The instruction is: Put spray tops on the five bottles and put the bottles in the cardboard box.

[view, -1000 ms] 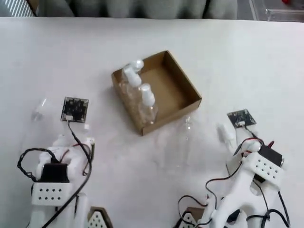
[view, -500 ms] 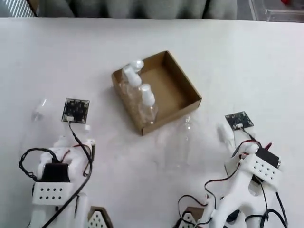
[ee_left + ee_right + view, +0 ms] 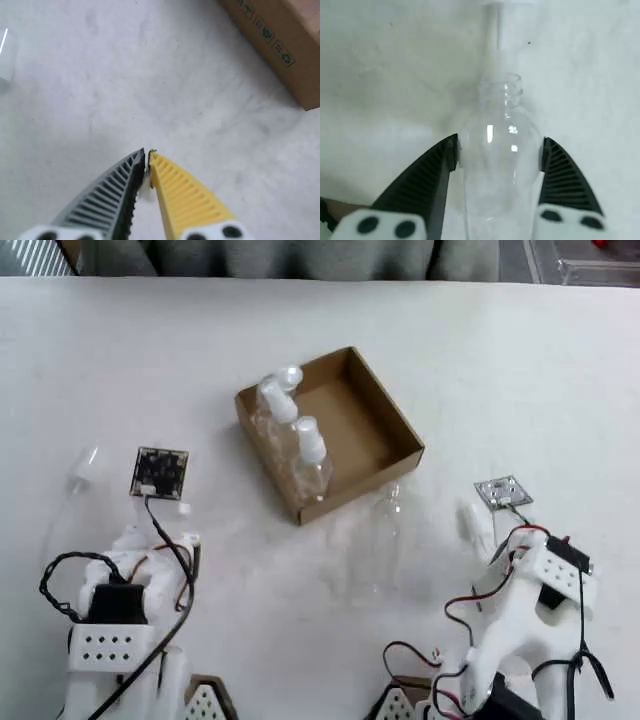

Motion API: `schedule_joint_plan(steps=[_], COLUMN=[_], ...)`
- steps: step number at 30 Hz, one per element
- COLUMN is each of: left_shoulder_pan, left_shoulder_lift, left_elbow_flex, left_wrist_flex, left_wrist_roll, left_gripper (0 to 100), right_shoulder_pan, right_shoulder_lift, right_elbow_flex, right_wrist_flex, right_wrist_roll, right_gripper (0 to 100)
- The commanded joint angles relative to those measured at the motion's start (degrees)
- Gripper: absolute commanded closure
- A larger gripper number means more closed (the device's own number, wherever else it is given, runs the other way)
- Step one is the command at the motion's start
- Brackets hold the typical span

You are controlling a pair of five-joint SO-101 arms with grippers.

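One white table [image 3: 520, 370] carries everything, its matte top bare between the pieces. Beyond its far edge, along the top of the high view, sit grey shapes too indistinct to name.

At the centre of the high view the cardboard box [image 3: 365, 425] stands turned on the diagonal. Three capped bottles [image 3: 308, 455] lie along its left wall, which by my reading leaves the bare floor free for the other two.

Low on the right side of the frame, the right gripper [image 3: 498, 145] has its black fingers spread around an open-necked bottle [image 3: 500, 120]. Both tips sit against the body, pinching it. Holding it by the body keeps the neck clear, probably so that a top can go on.

Low on the left, the left gripper [image 3: 147, 152] hangs over bare table with its grey and yellow fingers pressed together on nothing, apparently idle.

A loose bottle [image 3: 383, 530] lies uncapped just below the box's lower corner. A spray top [image 3: 85, 468] lies near the left edge.

Smallest is a white piece, likely a spray top [image 3: 470, 520], just beside the right arm.
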Motion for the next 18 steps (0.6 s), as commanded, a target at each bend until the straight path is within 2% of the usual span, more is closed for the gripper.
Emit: schedule_joint_plan(steps=[1,4,9,18], left_shoulder_pan=[0.75,0.75,0.75,0.75], left_shoulder_lift=[-1.01,-1.01,-1.01,-1.01], left_elbow_flex=[-0.44,-0.44,-0.44,-0.44], left_wrist_flex=[-1.76,-1.76,-1.76,-1.76], left_wrist_roll=[-0.53,-0.53,-0.53,-0.53], left_gripper=[98,98,98,98], right_shoulder_pan=[-0.13,-0.04,0.13,0.48], right_shoulder_lift=[0.75,0.75,0.92,0.75], right_elbow_flex=[-2.99,-2.99,-2.99,-3.25], right_wrist_flex=[-2.42,-4.26,-7.96,-13.23], right_wrist_roll=[0.26,0.09,-2.99,-3.43], right_gripper=[94.5,98.2,98.3,98.3])
